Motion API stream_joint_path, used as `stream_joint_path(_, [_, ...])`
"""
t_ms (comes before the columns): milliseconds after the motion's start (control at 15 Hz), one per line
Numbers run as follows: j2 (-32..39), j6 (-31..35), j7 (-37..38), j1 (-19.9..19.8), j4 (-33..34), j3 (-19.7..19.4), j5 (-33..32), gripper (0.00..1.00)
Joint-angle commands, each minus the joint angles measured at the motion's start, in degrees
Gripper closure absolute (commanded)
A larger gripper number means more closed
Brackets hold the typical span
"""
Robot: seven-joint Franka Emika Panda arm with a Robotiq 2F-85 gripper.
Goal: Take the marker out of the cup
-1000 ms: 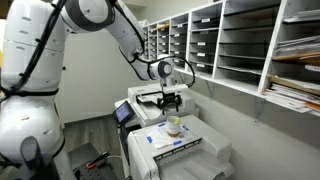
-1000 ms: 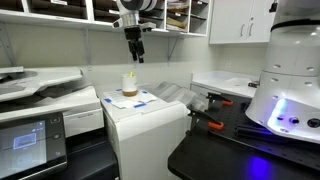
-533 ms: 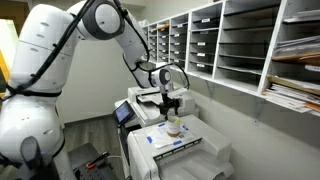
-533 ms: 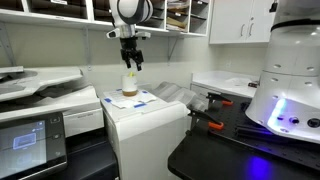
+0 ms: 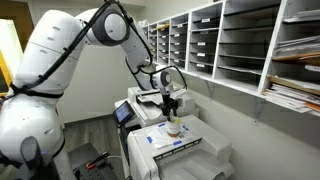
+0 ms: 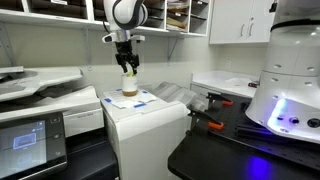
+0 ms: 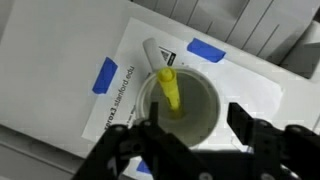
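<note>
Tool [image 7: 190, 140]: spread wide; over the last second I have lowered it to just above the cup [image 7: 212, 112].
Marker [image 7: 170, 88]: yellow, leaning inside the cup, not yet gripped.
Cup: on paper sheet [image 7: 118, 75], on printer.
Grasp likely next.

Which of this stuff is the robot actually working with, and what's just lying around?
Job in hand:
small cream-white round cup
yellow marker standing in it
black gripper

Lying about:
white paper sheet with blue patches
white office printer
wall shelves of papers
</note>
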Motion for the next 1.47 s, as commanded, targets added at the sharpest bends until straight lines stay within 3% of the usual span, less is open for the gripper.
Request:
stream_joint_path(0, [1.9, -2.0, -3.3, -0.1, 3.4, 0.3, -0.3, 0.22])
stream_joint_path(133, [2.8, -2.6, -4.5, -0.1, 4.6, 0.3, -0.1, 0.21])
stream_joint_path(267, [3.6, -3.3, -5.7, -0.2, 5.5, 0.4, 0.2, 0.43])
stream_joint_path(533, [4.4, -3.9, -6.4, -0.3, 6.4, 0.6, 0.7, 0.62])
stream_joint_path(667, [4.9, -4.4, -6.5, -0.3, 6.9, 0.6, 0.7, 0.59])
stream_joint_path(1067, [6.5, -5.4, -6.8, -0.2, 8.0, 0.5, 0.3, 0.74])
stream_joint_path(1267, [7.2, -5.5, -6.5, 0.3, 8.2, -0.2, -0.7, 0.71])
stream_joint_path(1400, [7.5, -5.5, -6.5, 0.4, 8.3, -0.5, -1.3, 0.87])
